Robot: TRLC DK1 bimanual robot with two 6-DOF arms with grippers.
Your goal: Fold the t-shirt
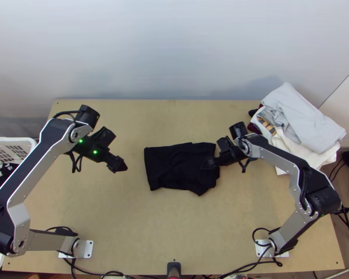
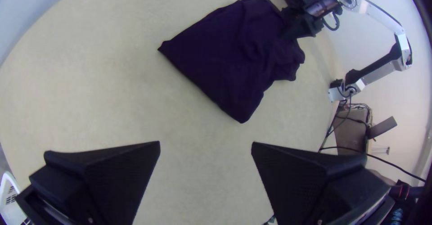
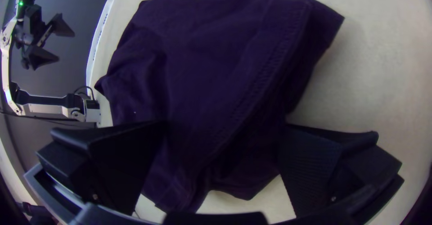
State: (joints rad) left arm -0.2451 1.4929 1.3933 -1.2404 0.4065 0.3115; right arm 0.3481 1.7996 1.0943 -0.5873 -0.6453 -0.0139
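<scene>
On the bench (image 1: 174,223), the black t-shirt (image 1: 174,167) is laid centrally in a rough rectangular fold. At its right end, the right gripper (image 1: 208,163) is held wide open, presumably so an edge can be pinched. The left gripper (image 1: 124,167), also spread, is poised aside, likely for room. Farther off, a garment pile (image 1: 298,123) is stacked, probably out of the way.

T-shirt (image 1: 179,165): we log solid black. Surface (image 1: 174,232): light tan. Left claw (image 1: 124,168) and right claw (image 1: 205,164): both black. Arm links (image 1: 42,160) silver-grey, black joints; two small lights (image 1: 95,152) bright green. In the pile we note pale grey cloth (image 1: 307,123), cream cloth (image 1: 291,149), a sliver of maroon cloth (image 1: 254,127), and one patterned piece (image 1: 267,125) in tan and dark bands. Basket (image 1: 16,140) white; wall (image 1: 174,46) pale blue-grey.
</scene>
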